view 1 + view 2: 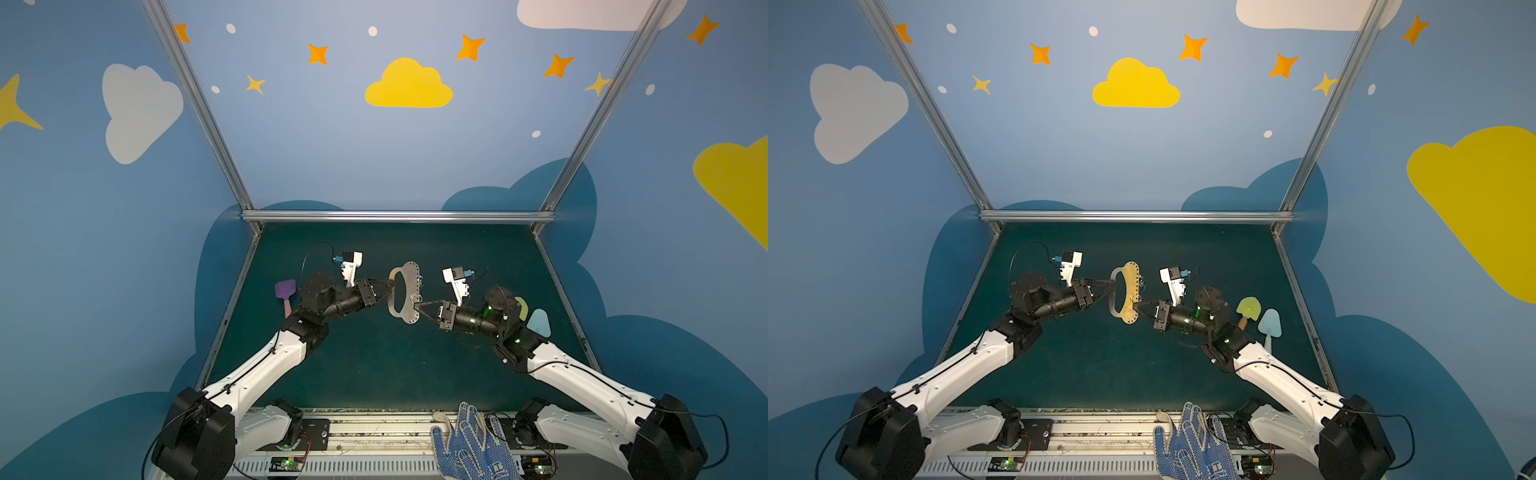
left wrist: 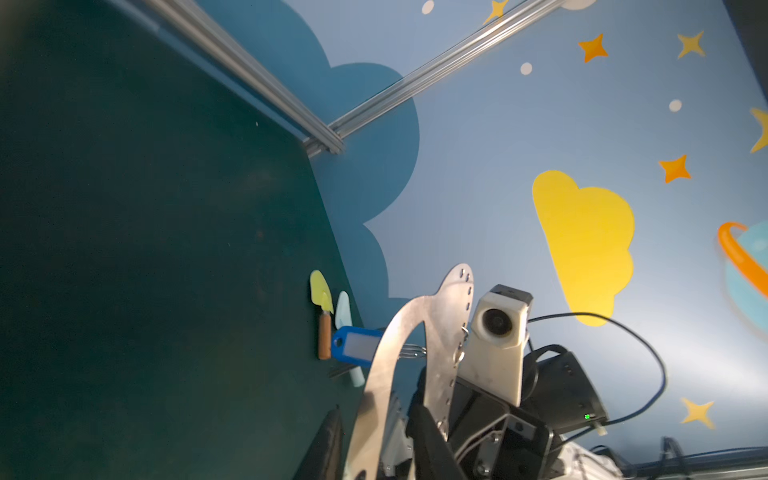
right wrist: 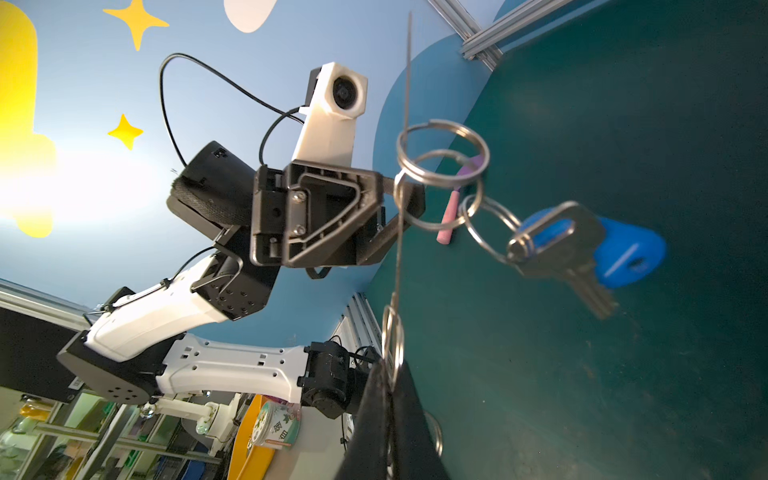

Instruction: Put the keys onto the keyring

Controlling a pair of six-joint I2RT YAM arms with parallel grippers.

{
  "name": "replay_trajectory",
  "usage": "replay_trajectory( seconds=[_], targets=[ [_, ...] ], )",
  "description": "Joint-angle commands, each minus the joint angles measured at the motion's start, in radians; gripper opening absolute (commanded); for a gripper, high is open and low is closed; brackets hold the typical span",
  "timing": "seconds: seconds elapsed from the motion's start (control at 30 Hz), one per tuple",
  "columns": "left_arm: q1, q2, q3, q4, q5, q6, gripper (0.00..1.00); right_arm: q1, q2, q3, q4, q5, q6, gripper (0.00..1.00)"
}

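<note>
The keyring (image 1: 409,282) (image 1: 1130,286), a flat grey plate with an oval slot and edge holes, stands upright in the air between both arms. My left gripper (image 1: 390,287) (image 2: 375,409) is shut across its handle bar, with one finger inside the slot. My right gripper (image 1: 417,306) (image 3: 386,365) is shut on the plate's holed edge, at a small split ring. The keys hang from linked rings (image 3: 440,153) on that edge: a silvery key (image 3: 557,245) and a blue tag (image 3: 627,257) (image 2: 357,345). In the right wrist view the plate (image 3: 405,83) shows edge-on.
A purple spatula (image 1: 285,289) with a pink handle lies on the green mat behind the left arm. A yellow-green spatula (image 1: 1249,308) and a pale blue one (image 1: 1270,322) lie behind the right arm. Blue dotted gloves (image 1: 469,444) hang over the front rail.
</note>
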Motion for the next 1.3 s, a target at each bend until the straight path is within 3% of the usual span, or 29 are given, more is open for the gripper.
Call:
replay_trajectory(
  seconds=[0.0, 0.13, 0.27, 0.3, 0.5, 0.77, 0.93, 1.1, 1.27],
  targets=[
    [-0.004, -0.01, 0.012, 0.029, 0.034, 0.012, 0.18, -0.008, 0.011, -0.006, 0.044, -0.018, 0.014, 0.0],
    [-0.004, -0.012, 0.035, -0.017, 0.035, 0.035, 0.04, -0.017, 0.024, -0.01, 0.023, -0.021, 0.017, 0.0],
    [-0.002, -0.018, 0.077, -0.146, -0.018, 0.084, 0.04, -0.037, 0.025, -0.011, -0.052, 0.001, 0.009, 0.26],
    [-0.003, -0.022, 0.096, -0.215, -0.051, 0.113, 0.04, -0.043, 0.023, -0.014, -0.078, 0.01, -0.002, 0.29],
    [-0.002, -0.014, 0.206, -0.532, -0.219, 0.247, 0.04, -0.07, -0.013, -0.042, -0.247, 0.057, -0.056, 0.34],
    [-0.002, 0.091, 0.411, -0.861, -0.296, 0.389, 0.04, -0.1, -0.075, -0.035, -0.534, 0.201, -0.155, 0.35],
    [-0.002, 0.132, 0.487, -0.943, -0.295, 0.395, 0.04, -0.101, -0.063, 0.011, -0.596, 0.191, -0.217, 0.41],
    [-0.002, 0.147, 0.519, -0.949, -0.267, 0.391, 0.04, -0.101, -0.006, 0.029, -0.582, 0.107, -0.267, 0.44],
    [-0.006, 0.188, 0.543, -0.927, -0.248, 0.368, 0.04, -0.101, 0.006, 0.013, -0.558, 0.126, -0.261, 0.46]
  ],
)
